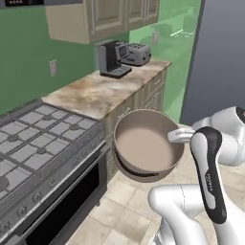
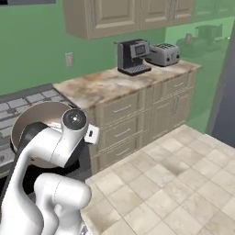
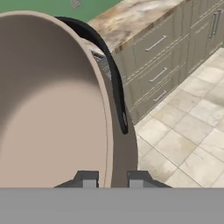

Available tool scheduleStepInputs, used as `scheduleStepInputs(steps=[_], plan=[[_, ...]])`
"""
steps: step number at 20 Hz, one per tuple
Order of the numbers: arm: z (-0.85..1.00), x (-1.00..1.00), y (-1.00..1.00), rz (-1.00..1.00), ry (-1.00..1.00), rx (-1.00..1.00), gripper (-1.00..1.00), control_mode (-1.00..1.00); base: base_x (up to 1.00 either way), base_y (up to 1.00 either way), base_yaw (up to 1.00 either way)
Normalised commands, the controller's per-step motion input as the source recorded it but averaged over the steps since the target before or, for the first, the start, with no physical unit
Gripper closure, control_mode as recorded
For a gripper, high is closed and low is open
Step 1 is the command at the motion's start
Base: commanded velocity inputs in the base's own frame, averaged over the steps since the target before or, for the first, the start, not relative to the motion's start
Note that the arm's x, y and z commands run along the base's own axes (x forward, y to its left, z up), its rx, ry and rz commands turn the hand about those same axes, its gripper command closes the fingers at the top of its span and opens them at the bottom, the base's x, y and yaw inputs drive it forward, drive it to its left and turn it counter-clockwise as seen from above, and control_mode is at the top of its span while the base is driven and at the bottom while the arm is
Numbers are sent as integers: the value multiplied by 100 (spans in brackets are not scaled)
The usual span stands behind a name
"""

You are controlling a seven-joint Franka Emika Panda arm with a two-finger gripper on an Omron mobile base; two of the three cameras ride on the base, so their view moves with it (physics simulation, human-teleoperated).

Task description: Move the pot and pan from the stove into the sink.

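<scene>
Pot in transit. I have the tool [image 3: 112,178] clenched on the rim of the pot [image 1: 146,143], one fingertip inside the wall and one outside, so the pot hangs tilted with its pale inside turned toward the left base camera. It is held in the air, off the stove [image 1: 43,143] and in front of the cabinet drawers [image 2: 121,121], above the tiled floor [image 2: 183,183]. A rim grip suits a wide, deep pot whose small side handles offer little to pinch; one dark handle [image 3: 114,83] curves along the wall just beyond the fingertips. The marble tabletop [image 1: 103,88] carries a coffee machine [image 1: 112,58] and a toaster [image 1: 136,53] near its far end, well apart from the pot. Open room lies to the right over the floor; the tabletop edge and the stove's front corner are the nearest edges, so I judge any swing should keep the pot's far side outward of them.
</scene>
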Motion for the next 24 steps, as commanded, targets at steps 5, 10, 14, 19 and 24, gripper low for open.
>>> scheduleStepInputs(steps=[5,10,14,19,24], plan=[[0,0,0,0,0,0,100,100,1,-3,-50],[0,0,0,0,0,0,100,100,1,-4,-50],[0,0,0,0,0,0,100,100,1,-4,-50],[0,0,0,0,0,0,100,100,2,-6,-50],[0,0,0,0,0,0,100,100,2,-6,-50]])
